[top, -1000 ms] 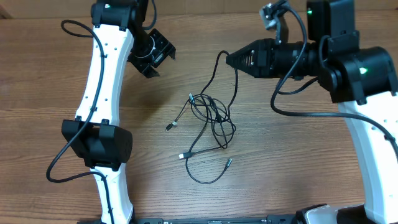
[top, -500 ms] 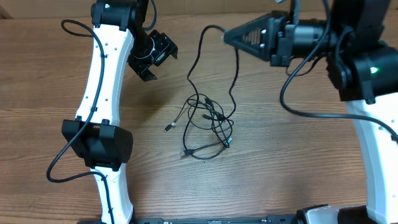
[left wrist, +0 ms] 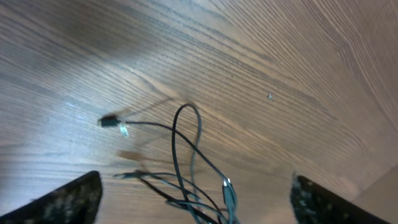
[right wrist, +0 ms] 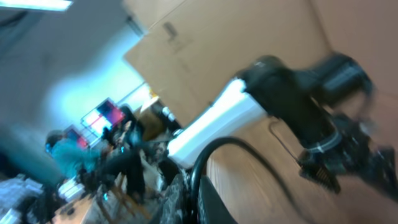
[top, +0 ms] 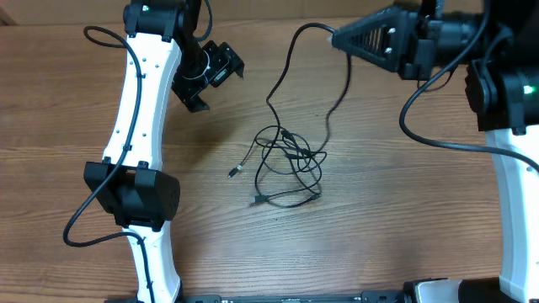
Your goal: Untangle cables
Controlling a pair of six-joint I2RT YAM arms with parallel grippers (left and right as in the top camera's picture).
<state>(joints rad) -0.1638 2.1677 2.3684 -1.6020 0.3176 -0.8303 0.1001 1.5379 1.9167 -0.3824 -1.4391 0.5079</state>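
Right gripper [top: 335,37] seemingly pinching one strand of the cables [top: 290,156] by the far edge, left gripper [top: 212,82] spread wide, bare table [top: 248,94] between

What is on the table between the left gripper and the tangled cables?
Nothing. In the overhead view, only bare wooden table lies between the open left gripper and the cables.

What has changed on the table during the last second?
The right fingers, shut on one strand, moved farther forward and to the right, pulling the cables into a tighter bundle. The left fingers opened wide. The left arm otherwise stayed in place.
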